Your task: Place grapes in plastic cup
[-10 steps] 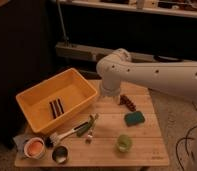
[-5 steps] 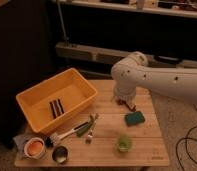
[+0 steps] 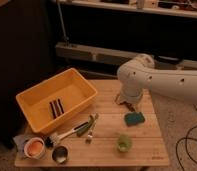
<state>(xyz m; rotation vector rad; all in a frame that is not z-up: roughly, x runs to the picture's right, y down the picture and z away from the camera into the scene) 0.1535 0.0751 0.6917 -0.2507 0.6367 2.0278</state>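
Observation:
The plastic cup point(image 3: 123, 143), small and translucent light green, stands upright near the table's front edge, right of centre. My gripper point(image 3: 127, 101) hangs from the thick white arm point(image 3: 157, 80) high above the tabletop at the back right, well behind the cup. A teal-green sponge point(image 3: 134, 118) lies between the gripper and the cup. The grapes are partly hidden: the end of the arm covers the spot of table beneath it.
A yellow bin point(image 3: 29, 107) with dark sticks inside fills the table's left half. In front of it lie a dish brush point(image 3: 67, 134), green-handled utensils point(image 3: 89, 125), a dark metal cup point(image 3: 59, 154) and a small bowl point(image 3: 34, 147). Dark shelving stands behind the table.
The white arm has swung to the right over the back of the table, and the gripper end has moved with it toward the spot behind the sponge. Nothing on the table has shifted.

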